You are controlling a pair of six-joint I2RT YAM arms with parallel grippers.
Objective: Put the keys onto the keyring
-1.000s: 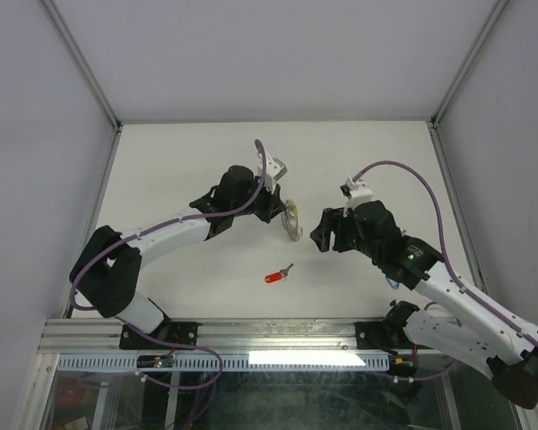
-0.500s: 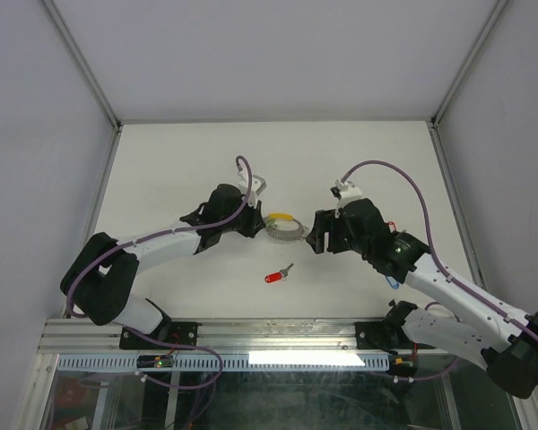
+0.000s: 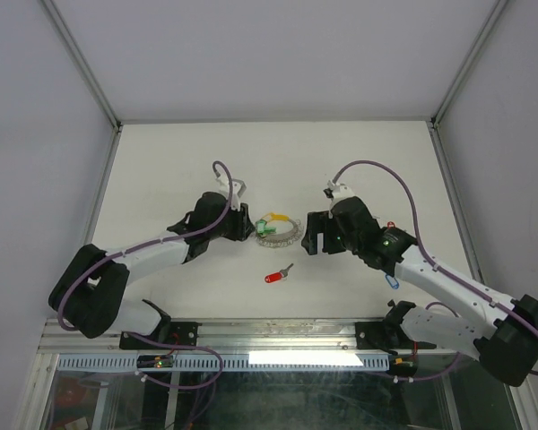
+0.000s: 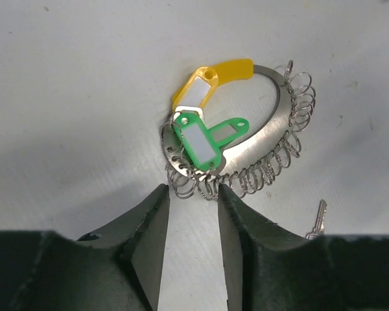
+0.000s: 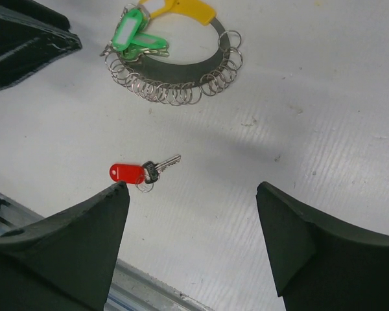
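Hovering low over the white counter (image 3: pixel 161 161), the left tool (image 4: pixel 192 194) has its fingers a little apart with nothing between them, the tips just short of the keyring (image 4: pixel 272 137). The right tool (image 5: pixel 193 188), on the keyring's other side, stands wide apart and holds nothing. The keyring lies flat on the counter: a grey metal band fringed with small wire loops along its outer edge. A yellow tag (image 4: pixel 214 78) and green tags (image 4: pixel 198 142) sit at one end of it. A key with a red tag (image 5: pixel 133 173) lies loose near the keyring, toward the arm bases. A second ago the left tool gripped the keyring upright above the counter; now it has let go and drawn back
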